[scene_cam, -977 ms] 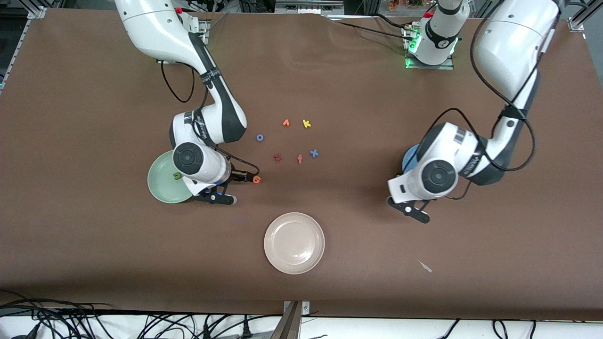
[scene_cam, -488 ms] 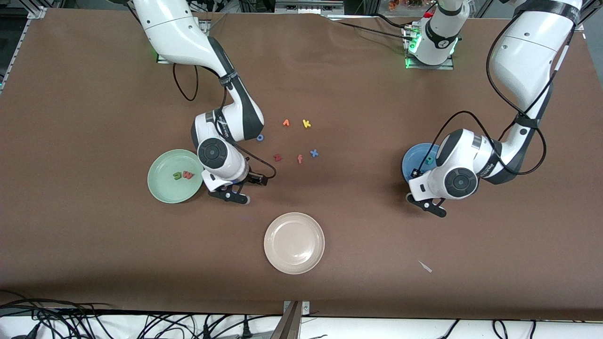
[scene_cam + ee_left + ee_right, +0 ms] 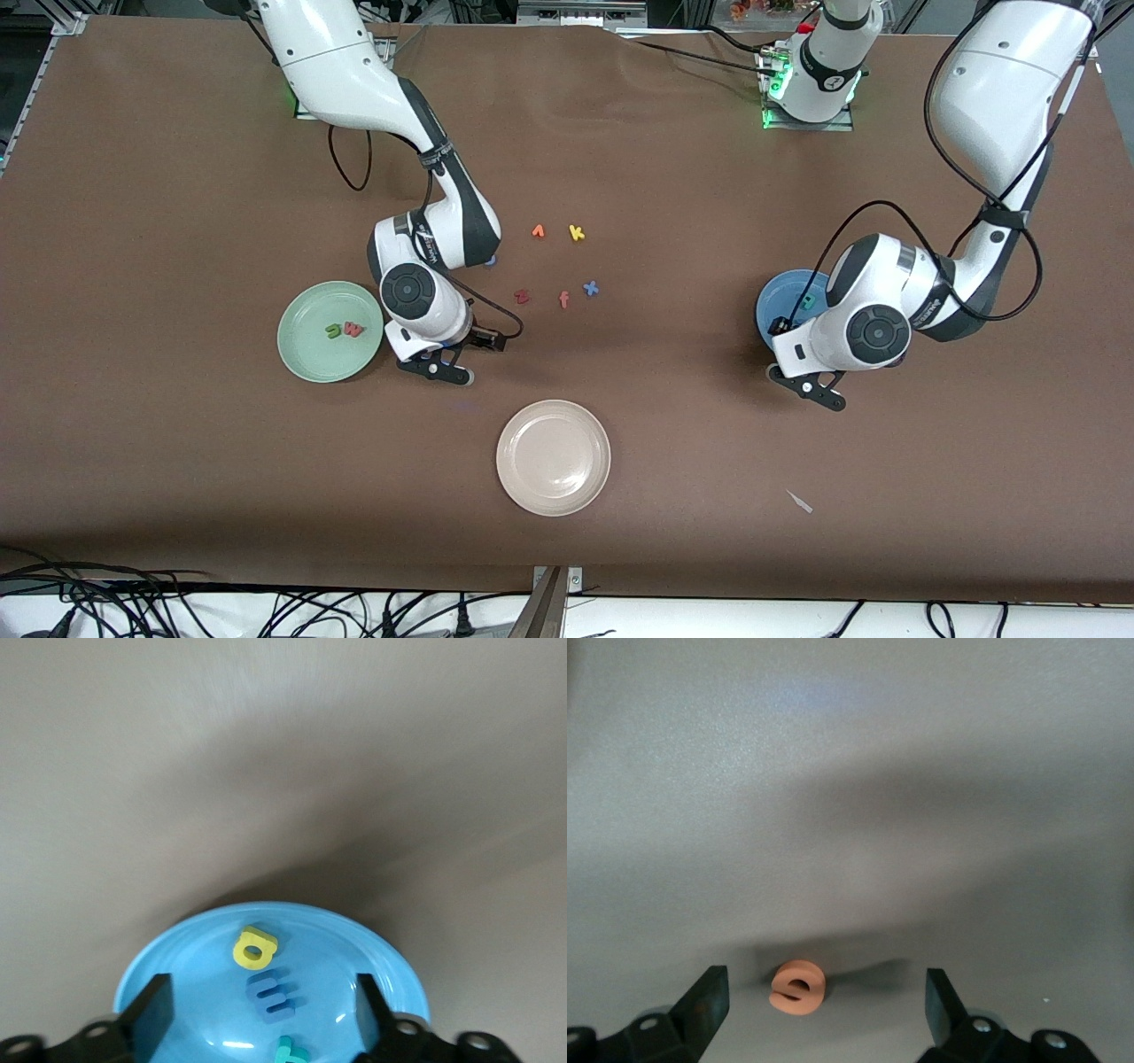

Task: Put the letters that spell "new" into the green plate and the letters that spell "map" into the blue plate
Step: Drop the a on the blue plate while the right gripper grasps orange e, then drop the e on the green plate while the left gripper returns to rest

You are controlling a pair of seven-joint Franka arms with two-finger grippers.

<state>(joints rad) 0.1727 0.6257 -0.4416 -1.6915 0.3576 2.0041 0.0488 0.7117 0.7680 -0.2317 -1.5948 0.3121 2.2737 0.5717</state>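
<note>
The green plate (image 3: 306, 359) holds an olive n (image 3: 333, 331) and a salmon w (image 3: 353, 329). Beside it, toward the table's middle, my right gripper (image 3: 824, 992) hangs open low over the table. The orange e (image 3: 796, 986) lies on the cloth between its fingers, untouched. In the front view that hand hides the e. My left gripper (image 3: 263, 1005) stands open over the blue plate (image 3: 381, 961), holding nothing. In that plate lie the yellow a (image 3: 254, 947), the blue m (image 3: 272, 991) and the teal p (image 3: 289, 1051). The front view shows the blue plate (image 3: 778, 306) half covered by the left hand.
A cream-white plate (image 3: 554, 457) sits nearer the front camera, mid-table. Loose letters lie between the arms: an orange wedge (image 3: 538, 231), a yellow k (image 3: 577, 233), a blue x (image 3: 590, 288), a salmon f (image 3: 563, 299), a red z (image 3: 522, 297). A white scrap (image 3: 800, 501) lies near the front.
The right arm swung off the green plate toward the table's middle, uncovering the w and covering the e. The left hand moved over the blue plate and opened.
</note>
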